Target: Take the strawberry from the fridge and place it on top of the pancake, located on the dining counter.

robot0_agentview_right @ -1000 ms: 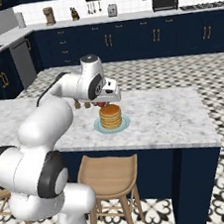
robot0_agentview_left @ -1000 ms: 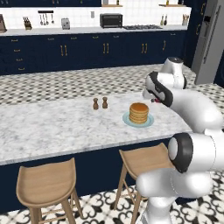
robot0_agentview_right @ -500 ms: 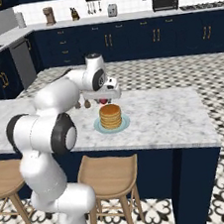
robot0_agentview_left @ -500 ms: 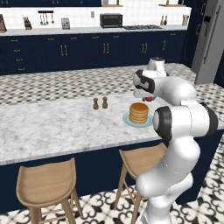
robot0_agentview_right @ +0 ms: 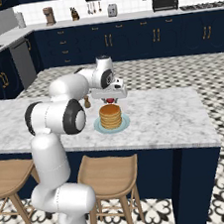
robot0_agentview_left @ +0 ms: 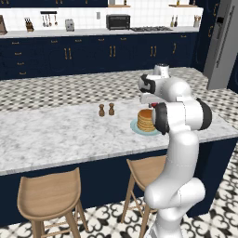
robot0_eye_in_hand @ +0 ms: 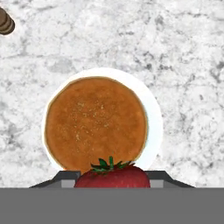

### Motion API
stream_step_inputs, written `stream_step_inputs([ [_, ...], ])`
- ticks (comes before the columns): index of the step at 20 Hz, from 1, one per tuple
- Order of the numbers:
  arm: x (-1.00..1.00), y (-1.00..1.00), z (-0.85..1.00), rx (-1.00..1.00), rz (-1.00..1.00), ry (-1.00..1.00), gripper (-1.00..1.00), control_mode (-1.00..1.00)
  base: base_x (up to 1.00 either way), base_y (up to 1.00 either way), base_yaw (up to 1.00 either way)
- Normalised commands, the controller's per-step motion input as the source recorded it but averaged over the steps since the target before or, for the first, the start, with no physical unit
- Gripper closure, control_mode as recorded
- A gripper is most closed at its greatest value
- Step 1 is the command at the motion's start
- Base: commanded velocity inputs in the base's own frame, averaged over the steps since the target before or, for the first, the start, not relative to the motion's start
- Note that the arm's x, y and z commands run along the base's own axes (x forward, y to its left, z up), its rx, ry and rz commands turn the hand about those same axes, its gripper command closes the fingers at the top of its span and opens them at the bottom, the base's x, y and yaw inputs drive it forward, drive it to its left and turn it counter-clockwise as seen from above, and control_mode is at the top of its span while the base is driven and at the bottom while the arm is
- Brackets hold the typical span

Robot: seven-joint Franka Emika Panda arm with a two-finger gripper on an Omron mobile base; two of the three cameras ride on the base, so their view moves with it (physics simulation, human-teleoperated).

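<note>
Strawberry [robot0_eye_in_hand: 111, 176], small, red and rounded with a green leafy cap, sits clamped between the two dark finger tips of the white arm's gripper [robot0_agentview_right: 111, 99], whose jaws stand closed on the fruit's flanks; in the right base view a speck of red shows just under the hand. The hand hangs above the stack of round golden-brown pancakes [robot0_eye_in_hand: 96, 123] on its pale round plate [robot0_eye_in_hand: 154, 114], which rests on the long white-grey marble dining counter [robot0_agentview_left: 56, 135] above two round wooden stools [robot0_agentview_left: 48, 194]. Looking down the hand, the berry lines up with the near rim of the stack rather than its middle, so I judge a small shift toward the centre is wanted before release. Two small dark shakers [robot0_agentview_left: 106, 109] stand on the marble well apart from the plate, to one side. The tall grey fridge [robot0_agentview_left: 222, 44] stands far off at the right edge of the left base view. As for handling, the fruit looks light and soft, likely to bruise if squeezed hard, and its rounded body could roll once freed; holding it across the widest part of its sides, as now, with the cap pointing sideways seems the safest hold. A low, gentle release onto the flat top pancake, near the middle, should keep it from tumbling off the edge. The pancakes themselves look soft and yielding, so pressing down on them is best avoided.
</note>
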Motion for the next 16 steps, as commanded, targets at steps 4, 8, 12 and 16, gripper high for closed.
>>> stream_step_inputs([
  [4,0.23,0.04,-0.37,0.0,0.0,0.04,1.0,-1.0,0.0,0.0,0.0],
  [8,-0.08,0.13,-0.05,0.0,0.0,0.0,1.0,-1.0,0.0,0.0,0.0],
  [12,0.05,0.12,-0.38,0.0,0.03,0.0,1.0,-1.0,0.0,0.0,0.0],
  [16,0.01,0.02,-0.38,0.0,0.04,0.0,1.0,-1.0,0.0,0.0,0.0],
])
